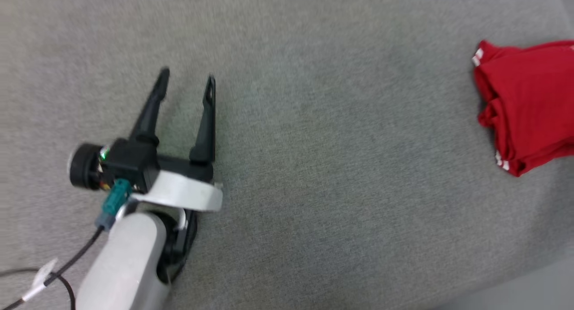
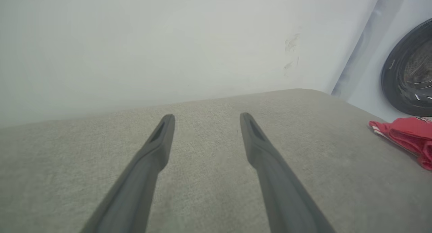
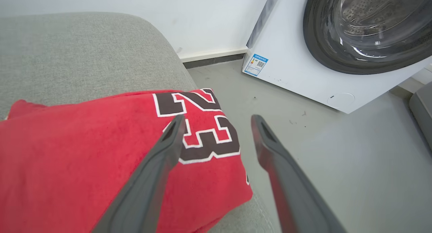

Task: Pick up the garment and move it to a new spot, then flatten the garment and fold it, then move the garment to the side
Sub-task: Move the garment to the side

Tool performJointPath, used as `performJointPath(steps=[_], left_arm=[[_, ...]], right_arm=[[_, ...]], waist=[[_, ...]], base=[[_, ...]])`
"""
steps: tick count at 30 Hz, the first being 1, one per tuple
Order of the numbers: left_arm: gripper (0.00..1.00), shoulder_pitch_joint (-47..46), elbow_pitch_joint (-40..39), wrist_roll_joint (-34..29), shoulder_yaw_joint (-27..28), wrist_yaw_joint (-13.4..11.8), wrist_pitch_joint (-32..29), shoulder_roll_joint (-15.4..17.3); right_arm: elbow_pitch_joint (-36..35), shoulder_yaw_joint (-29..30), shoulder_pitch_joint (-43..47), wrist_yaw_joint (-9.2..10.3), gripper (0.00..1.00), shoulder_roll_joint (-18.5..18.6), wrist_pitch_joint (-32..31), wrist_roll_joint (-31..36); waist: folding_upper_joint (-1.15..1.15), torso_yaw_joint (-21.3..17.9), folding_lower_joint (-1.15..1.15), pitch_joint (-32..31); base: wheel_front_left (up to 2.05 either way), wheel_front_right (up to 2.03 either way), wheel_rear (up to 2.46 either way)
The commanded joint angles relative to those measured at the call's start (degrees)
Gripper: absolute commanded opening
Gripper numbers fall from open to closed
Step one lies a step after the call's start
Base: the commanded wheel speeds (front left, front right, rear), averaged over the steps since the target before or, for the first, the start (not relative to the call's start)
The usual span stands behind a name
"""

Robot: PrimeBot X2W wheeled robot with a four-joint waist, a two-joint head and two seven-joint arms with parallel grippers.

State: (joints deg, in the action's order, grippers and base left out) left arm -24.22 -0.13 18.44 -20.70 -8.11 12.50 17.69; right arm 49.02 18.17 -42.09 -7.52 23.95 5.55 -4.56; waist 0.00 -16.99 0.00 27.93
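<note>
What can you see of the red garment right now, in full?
The garment is bright red soft fabric, folded into a thick, slightly rumpled stack. A dark, white-outlined 23 faces up; red-and-white striped trim shows at its edges in the head view. It lies on the grey upholstered surface, right at that surface's edge. The right gripper is open above it, gripping nothing; whether a finger touches the fabric I cannot tell.

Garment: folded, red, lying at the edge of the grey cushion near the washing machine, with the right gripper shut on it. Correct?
No. The right gripper is open, its jaws spread wide, not shut on the garment; the right wrist view shows it. The rest holds: folded, red, at the edge of the grey cushion near the washing machine.
</note>
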Motion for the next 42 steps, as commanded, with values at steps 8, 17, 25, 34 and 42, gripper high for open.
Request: performJointPath(steps=[8,17,25,34,42], left_arm=[[1.0,8.8,3.16,3.08,1.61,-1.49,1.95,-1.67],[1.0,16.31,4.39,4.96,3.44,-2.15,2.53,-2.46],[1.0,20.9,5.79,4.02,5.36,-3.0,2.72,-0.55],[1.0,25.99,5.39,5.81,7.77,-1.4,2.78,1.29],[1.0,27.02,6.12,5.84,7.87,0.09,2.73,0.51]], right_arm=[[-9.11,-4.68,12.39,0.07,1.0,-5.16,1.76,-2.61],[-23.25,-10.44,26.34,0.07,1.0,-11.93,3.37,-5.11],[-35.29,-14.98,34.46,0.08,1.0,-17.17,2.16,-4.44],[-48.09,-15.92,43.1,0.07,1.0,-19.39,-2.43,-2.93],[-51.86,-15.9,46.16,0.07,1.0,-20.4,-4.58,-2.44]], waist=[[0.0,3.54,0.0,-14.07],[0.0,9.82,0.0,-21.66],[0.0,13.73,0.0,-25.66],[0.0,15.08,0.0,-28.98],[0.0,15.41,0.0,-29.68]], base=[[0.0,0.0,0.0],[0.0,0.0,0.0],[0.0,0.0,0.0],[0.0,0.0,0.0],[0.0,0.0,0.0]])
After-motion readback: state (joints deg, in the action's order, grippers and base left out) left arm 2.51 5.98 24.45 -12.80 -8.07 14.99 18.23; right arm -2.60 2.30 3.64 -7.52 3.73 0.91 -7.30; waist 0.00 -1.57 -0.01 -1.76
